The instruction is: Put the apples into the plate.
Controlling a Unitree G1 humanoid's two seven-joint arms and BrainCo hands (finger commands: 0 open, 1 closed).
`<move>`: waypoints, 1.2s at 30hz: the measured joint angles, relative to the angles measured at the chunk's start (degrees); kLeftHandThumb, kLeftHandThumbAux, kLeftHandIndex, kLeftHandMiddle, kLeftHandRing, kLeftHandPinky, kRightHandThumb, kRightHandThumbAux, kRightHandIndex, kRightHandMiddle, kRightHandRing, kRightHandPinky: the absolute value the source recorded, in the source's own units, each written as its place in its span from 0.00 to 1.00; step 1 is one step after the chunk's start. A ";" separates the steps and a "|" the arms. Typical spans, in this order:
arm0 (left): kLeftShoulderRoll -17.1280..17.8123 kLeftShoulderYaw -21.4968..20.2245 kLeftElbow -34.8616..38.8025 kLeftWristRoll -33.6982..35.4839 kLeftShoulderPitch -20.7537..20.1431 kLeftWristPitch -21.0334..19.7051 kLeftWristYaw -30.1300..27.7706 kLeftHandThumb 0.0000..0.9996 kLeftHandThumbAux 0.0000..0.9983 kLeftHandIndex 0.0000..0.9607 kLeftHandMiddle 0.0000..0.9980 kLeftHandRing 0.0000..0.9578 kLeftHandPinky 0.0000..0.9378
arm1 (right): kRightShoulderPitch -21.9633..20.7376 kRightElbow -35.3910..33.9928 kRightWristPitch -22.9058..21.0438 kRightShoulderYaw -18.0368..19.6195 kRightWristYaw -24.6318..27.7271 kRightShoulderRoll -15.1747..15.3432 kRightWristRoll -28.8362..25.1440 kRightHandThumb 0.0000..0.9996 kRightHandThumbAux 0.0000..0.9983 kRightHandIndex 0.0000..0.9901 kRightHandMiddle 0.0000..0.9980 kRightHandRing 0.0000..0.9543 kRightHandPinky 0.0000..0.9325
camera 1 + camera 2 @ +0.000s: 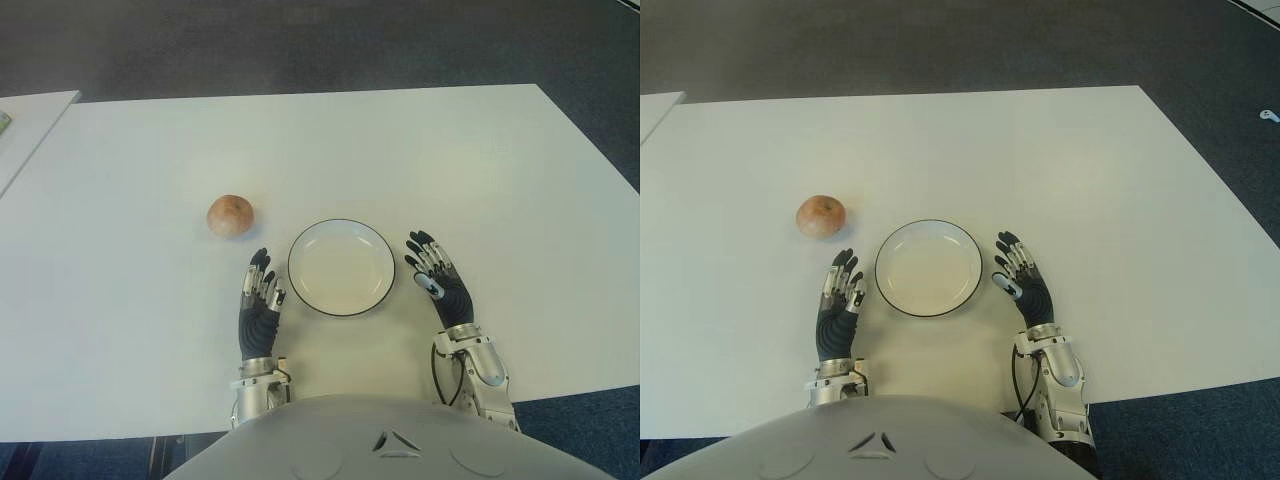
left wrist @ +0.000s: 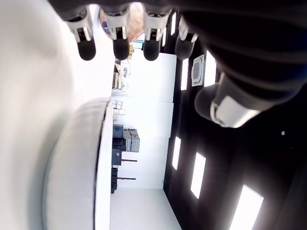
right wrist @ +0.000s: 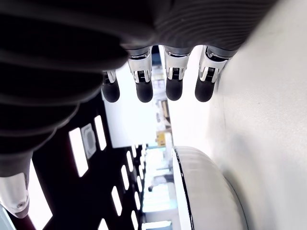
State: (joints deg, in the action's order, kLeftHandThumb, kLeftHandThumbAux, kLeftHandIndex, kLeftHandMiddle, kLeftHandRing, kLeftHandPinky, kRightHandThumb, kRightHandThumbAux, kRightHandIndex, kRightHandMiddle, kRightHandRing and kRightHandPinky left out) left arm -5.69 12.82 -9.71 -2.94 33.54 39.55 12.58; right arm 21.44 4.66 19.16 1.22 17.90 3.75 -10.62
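Observation:
One reddish-yellow apple [image 1: 230, 215] sits on the white table [image 1: 450, 160], left of and slightly beyond the plate. The white plate [image 1: 341, 267] with a thin dark rim stands near the table's middle and holds nothing. My left hand [image 1: 259, 296] shows just left of the plate, fingers stretched out and holding nothing; the apple is a short way beyond its fingertips. My right hand [image 1: 436, 275] shows just right of the plate, fingers also spread and holding nothing. The plate's rim [image 2: 91, 158] shows beside my left hand in its wrist view, and the plate's rim [image 3: 201, 187] likewise in the right wrist view.
A second white table's corner [image 1: 25, 125] stands at the far left, separated by a narrow gap. Dark carpet [image 1: 300, 45] lies beyond the table's far edge and to its right.

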 measured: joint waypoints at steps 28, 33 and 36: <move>3.25 1.36 23.10 -1.79 9.55 -17.07 1.34 0.04 0.57 0.00 0.00 0.00 0.00 | -0.04 0.20 1.18 -0.56 -1.64 -0.65 1.44 0.09 0.56 0.00 0.00 0.00 0.00; 4.23 1.42 29.70 -11.96 12.39 -20.12 4.66 0.08 0.55 0.00 0.00 0.00 0.01 | -0.16 -0.01 1.54 -0.61 -1.89 -0.69 1.55 0.09 0.56 0.00 0.00 0.00 0.00; 4.58 1.25 31.25 -18.60 12.57 -21.48 6.24 0.09 0.53 0.00 0.01 0.00 0.00 | -0.30 -0.16 1.98 -0.63 -1.87 -0.72 1.53 0.10 0.55 0.00 0.00 0.00 0.00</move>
State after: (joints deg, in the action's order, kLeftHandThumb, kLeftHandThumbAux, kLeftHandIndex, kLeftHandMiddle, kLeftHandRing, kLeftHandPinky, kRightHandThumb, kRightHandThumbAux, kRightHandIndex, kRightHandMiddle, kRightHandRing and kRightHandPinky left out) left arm -1.11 14.07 21.54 -21.54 46.12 18.07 18.82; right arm 21.14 4.50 21.14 0.59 16.03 3.03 -9.09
